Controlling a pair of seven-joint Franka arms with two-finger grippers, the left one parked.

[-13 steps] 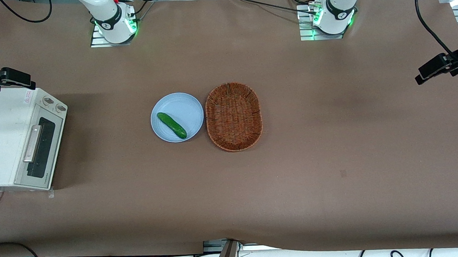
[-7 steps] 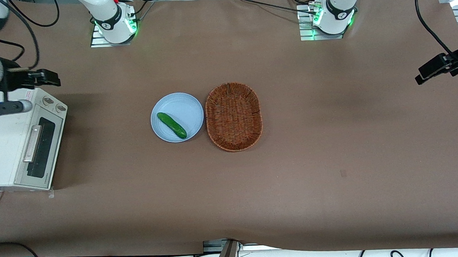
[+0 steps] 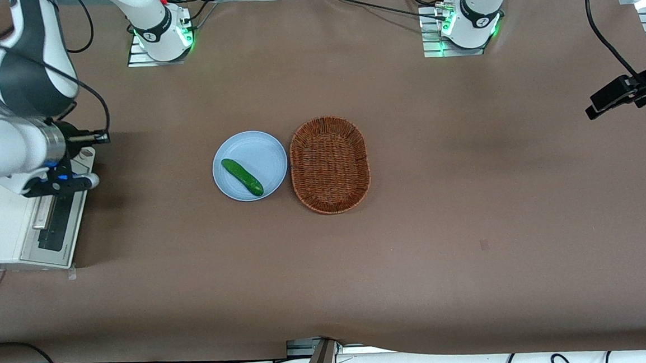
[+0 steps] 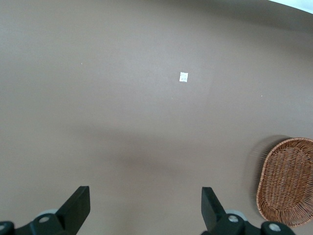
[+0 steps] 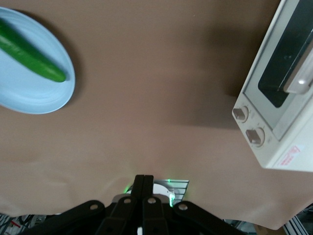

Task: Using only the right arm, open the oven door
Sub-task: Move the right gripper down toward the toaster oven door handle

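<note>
The cream-white toaster oven stands at the working arm's end of the table. Its door is closed, with a dark window and a silver bar handle. The right arm hangs over the oven and hides the knob panel and part of the door. My gripper is shut and empty, above the oven's knob end, apart from the handle. The right wrist view shows the shut gripper, the door, the handle and the two knobs.
A light blue plate with a green cucumber sits mid-table, also in the right wrist view. A brown wicker basket lies beside the plate, toward the parked arm's end.
The right arm has swung in over the oven, nearer to the front camera. The gripper has moved from the oven's farther corner to above its knob end. The door stays closed.
</note>
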